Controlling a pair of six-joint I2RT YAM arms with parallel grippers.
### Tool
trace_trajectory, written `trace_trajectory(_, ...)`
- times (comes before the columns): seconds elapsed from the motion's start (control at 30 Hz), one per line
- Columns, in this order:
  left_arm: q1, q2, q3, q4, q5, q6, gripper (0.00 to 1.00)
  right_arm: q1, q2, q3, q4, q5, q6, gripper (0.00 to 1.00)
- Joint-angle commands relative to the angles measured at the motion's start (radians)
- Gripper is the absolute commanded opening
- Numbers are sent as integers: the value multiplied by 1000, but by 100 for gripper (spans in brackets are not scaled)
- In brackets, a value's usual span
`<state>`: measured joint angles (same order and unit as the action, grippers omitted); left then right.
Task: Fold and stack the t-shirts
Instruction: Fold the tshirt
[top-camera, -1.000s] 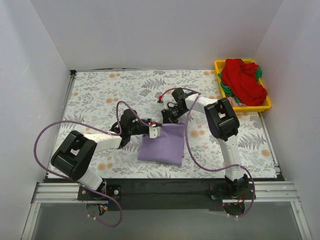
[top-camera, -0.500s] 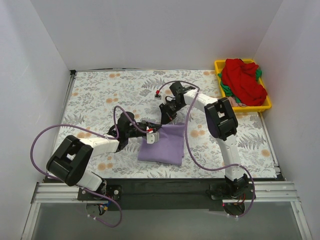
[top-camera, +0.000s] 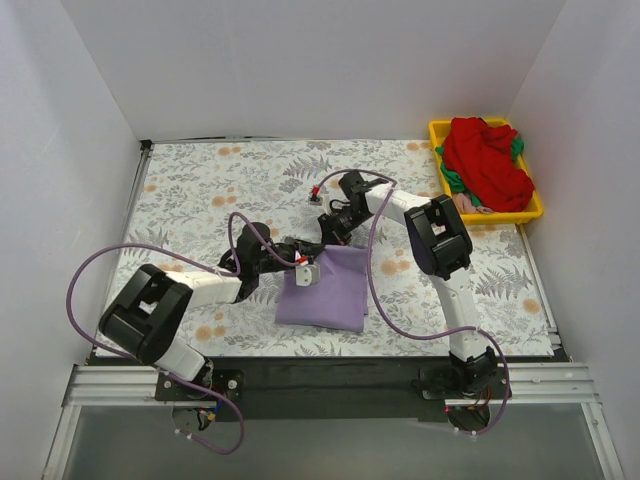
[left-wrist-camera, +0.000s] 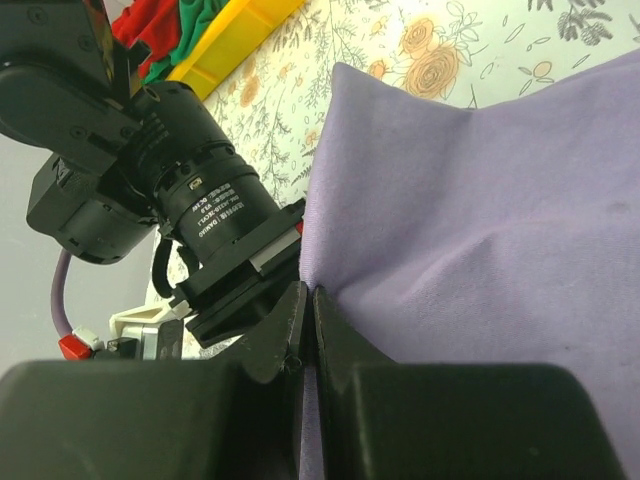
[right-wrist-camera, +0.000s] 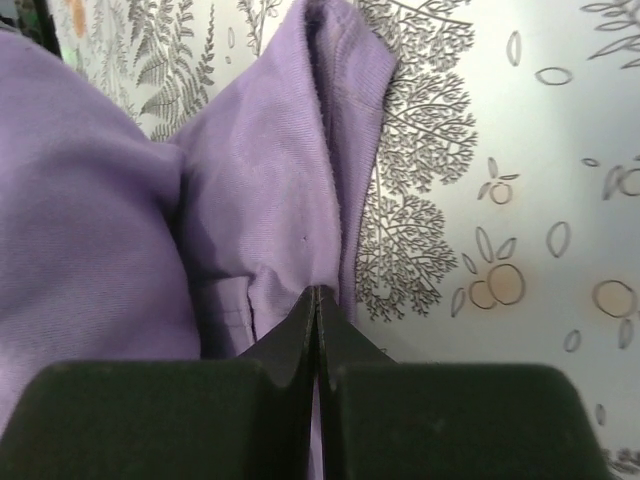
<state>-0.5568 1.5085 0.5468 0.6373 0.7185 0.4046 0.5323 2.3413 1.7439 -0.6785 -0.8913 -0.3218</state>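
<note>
A lavender t-shirt (top-camera: 325, 290) lies folded into a rough rectangle on the floral cloth, near the front middle. My left gripper (top-camera: 303, 266) is shut on the middle of its far edge; in the left wrist view the jaws (left-wrist-camera: 308, 300) pinch a ridge of lavender cloth (left-wrist-camera: 480, 200). My right gripper (top-camera: 328, 238) is shut on the far edge just beside it, and its jaws (right-wrist-camera: 316, 296) bite a seamed fold of the shirt (right-wrist-camera: 260, 180). A red t-shirt (top-camera: 485, 160) is heaped over a green one (top-camera: 452, 180) and a pale pink one (top-camera: 462, 203).
The heap sits in a yellow tray (top-camera: 505, 217) at the back right corner. The floral cloth (top-camera: 220, 190) covers the table between white walls. Purple cables loop above both arms. The right arm's wrist (left-wrist-camera: 190, 220) is close in front of the left camera.
Both grippers stay shut on the lavender shirt's far edge. The right wrist shifted a little away and came back; the left gripper moved only slightly.
</note>
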Motion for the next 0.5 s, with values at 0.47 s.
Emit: trace_trajectory(0.47,14,119,22,237,-103,33,0,21,15,-40,-41,52,-65,1)
